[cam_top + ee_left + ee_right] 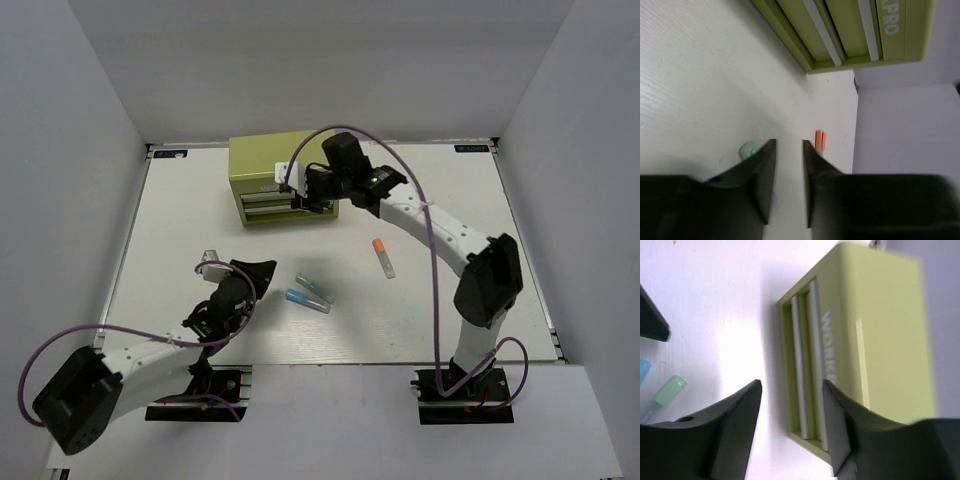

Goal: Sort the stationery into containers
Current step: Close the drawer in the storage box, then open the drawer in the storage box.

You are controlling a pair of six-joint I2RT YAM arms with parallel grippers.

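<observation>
The olive-green chest (262,165) stands at the back of the table with both drawers shut. My right gripper (305,195) is open right at its front; in the right wrist view the gripper (792,385) has the silver drawer handles (805,365) between its jaws. The orange-capped marker (384,257), green-capped marker (315,288) and light blue marker (307,300) lie mid-table. My left gripper (262,272) is empty, left of them. In the left wrist view the gripper (789,142) shows a narrow gap. The slim blue pen is not clearly seen.
A small pale camera housing sits on the left wrist. The left wrist view shows the green cap (747,150), the orange cap (820,140) and the chest (855,30) ahead. White walls enclose the table on three sides.
</observation>
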